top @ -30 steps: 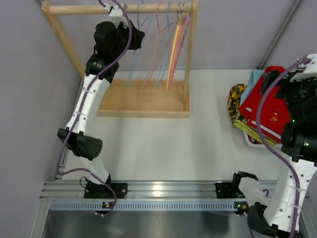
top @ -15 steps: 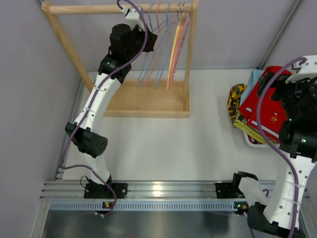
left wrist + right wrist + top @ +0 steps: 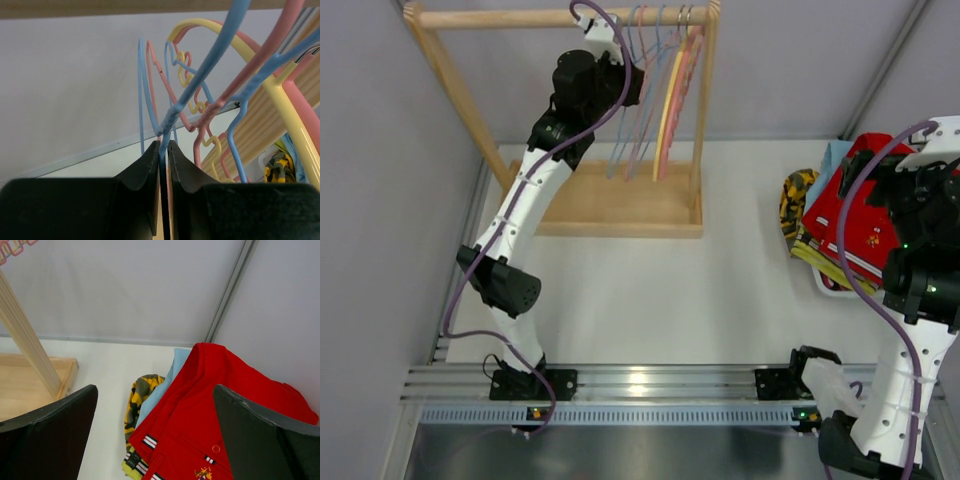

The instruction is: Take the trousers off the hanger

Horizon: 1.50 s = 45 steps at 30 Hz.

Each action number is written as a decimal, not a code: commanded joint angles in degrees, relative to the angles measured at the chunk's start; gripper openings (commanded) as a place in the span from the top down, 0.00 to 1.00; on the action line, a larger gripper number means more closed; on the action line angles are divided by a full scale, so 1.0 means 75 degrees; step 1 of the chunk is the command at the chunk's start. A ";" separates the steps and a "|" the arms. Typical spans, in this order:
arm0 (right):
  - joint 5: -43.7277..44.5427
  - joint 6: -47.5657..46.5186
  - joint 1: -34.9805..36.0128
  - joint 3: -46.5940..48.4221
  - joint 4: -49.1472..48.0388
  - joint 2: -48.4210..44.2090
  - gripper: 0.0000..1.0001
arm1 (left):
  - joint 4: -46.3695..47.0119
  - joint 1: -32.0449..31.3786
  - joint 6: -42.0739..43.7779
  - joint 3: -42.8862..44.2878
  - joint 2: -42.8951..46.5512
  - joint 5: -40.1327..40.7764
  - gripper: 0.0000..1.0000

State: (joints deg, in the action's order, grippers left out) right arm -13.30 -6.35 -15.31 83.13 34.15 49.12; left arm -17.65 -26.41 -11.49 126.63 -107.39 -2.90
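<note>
The trousers lie in a folded pile at the right of the table, off the hangers: red trousers [image 3: 855,225] [image 3: 220,425] on top, light blue ones [image 3: 832,158] [image 3: 167,385] and yellow-green ones [image 3: 820,258] [image 3: 131,471] under them. My left gripper [image 3: 620,78] [image 3: 163,150] is up at the rack, just opening around the wire of a bare blue hanger [image 3: 210,65]. Several bare coloured hangers [image 3: 665,95] hang bunched at the rail's right end. My right gripper [image 3: 876,170] [image 3: 155,388] is open and empty, above the pile.
The wooden rack [image 3: 610,205] stands at the back left, its rail [image 3: 500,17] across the top. A yellow-and-black patterned cloth [image 3: 795,200] [image 3: 137,400] lies against the pile's left side. Grey walls close in the left and back.
My left gripper has moved right along the rail with the blue hanger, closing on the other hangers. The right arm has barely shifted.
</note>
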 commanded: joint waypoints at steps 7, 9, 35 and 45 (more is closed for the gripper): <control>-0.0184 0.0155 -0.0115 -0.0034 -0.0264 -0.0140 0.01 | 0.0256 -0.0064 0.0395 -0.0652 0.1158 0.0304 0.69; -0.0184 0.0155 -0.0115 -0.0057 -0.0265 -0.0151 0.01 | 0.0256 -0.0064 0.0395 -0.0864 0.1427 0.0304 0.62; -0.1964 0.0811 -0.0091 -0.1427 -0.0264 0.0305 0.01 | -0.1266 0.1879 0.0709 -0.5410 0.5002 -0.0834 0.02; -0.1286 0.0345 0.1547 -0.2658 -0.0242 0.0376 0.01 | -0.3412 0.2080 0.1239 -0.6547 0.5108 0.0876 0.02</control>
State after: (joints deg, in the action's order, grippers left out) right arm -24.23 -1.08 -7.84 63.90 34.00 52.25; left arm -37.98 -11.00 -3.77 79.64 -70.28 -1.89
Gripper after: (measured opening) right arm 0.993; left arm 0.985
